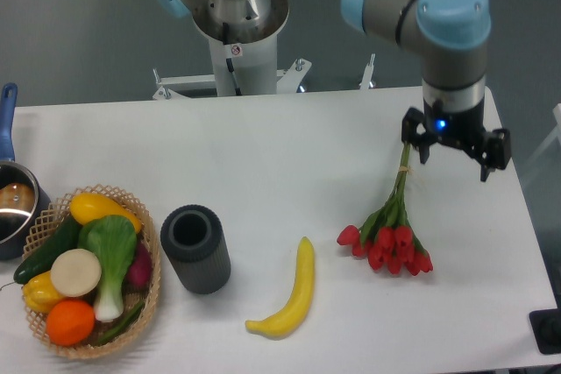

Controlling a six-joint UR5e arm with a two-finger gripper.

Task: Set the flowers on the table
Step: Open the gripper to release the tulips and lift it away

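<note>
White table filling most of frame, grey floor showing behind. Pincer hanging at right of frame, fingers spread wide, gripping nothing; left finger sitting just beside stem tips. One bunch of flowers lying flat on table at lower right, red buds pointing down-frame. One banana, one dark cylinder, one basket, one pot.

The UR5e arm reaches from its base at twelve o'clock toward three o'clock, its wrist pointing straight down. Pale blue caps sit on the arm's joints. The gripper hangs low with its two dark jaws spread wide apart, closed on nothing.
</note>
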